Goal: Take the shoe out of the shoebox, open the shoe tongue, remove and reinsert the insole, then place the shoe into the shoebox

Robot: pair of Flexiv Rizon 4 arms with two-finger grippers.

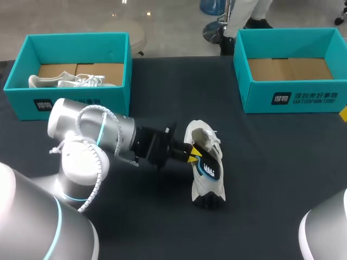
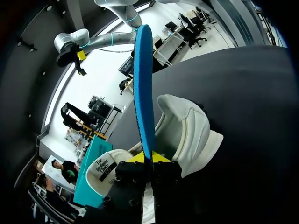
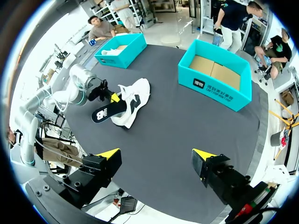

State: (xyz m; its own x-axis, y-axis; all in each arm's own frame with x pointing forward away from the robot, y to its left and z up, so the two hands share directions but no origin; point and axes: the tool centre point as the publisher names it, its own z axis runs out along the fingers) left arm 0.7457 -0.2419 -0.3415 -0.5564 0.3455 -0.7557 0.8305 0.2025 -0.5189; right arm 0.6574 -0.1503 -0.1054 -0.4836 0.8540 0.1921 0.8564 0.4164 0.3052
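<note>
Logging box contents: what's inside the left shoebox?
Inside the left shoebox: a white shoe on its cardboard floor. Its near wall hides the floor's front strip.

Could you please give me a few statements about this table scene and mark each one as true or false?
1. The left tool is shut on the insole. True.
2. The shoe lies inside the right shoebox. False: it lies on the table between the two boxes, and the right shoebox shows only its cardboard bottom.
3. The left shoebox holds a second shoe. True.
4. The right tool is shut on the shoe. False: its fingers stand wide open, well away from the shoe, with nothing between them.
</note>
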